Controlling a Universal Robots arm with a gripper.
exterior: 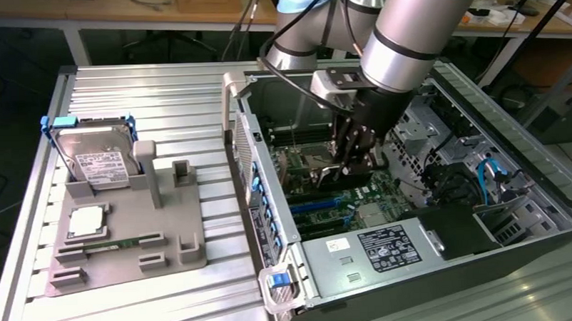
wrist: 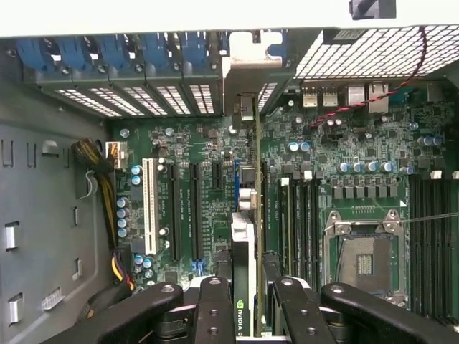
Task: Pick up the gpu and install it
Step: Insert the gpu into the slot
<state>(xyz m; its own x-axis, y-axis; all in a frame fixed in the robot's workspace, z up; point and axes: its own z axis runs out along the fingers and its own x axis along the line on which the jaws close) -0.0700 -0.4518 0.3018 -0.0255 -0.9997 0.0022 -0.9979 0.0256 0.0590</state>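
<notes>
My gripper is down inside the open computer case, shut on the gpu, a dark card held on edge over the motherboard. In the wrist view the gpu runs edge-on away from the black fingers, which clamp it from both sides. Its silvery bracket reaches the case's rear slot openings. The card stands in line with a slot beside the long black slots. Whether it is seated I cannot tell.
A grey holder on the exterior view's left carries the hard drive in its blue frame, a CPU and a green RAM stick. Inside the case lie the power supply, the CPU socket and cables.
</notes>
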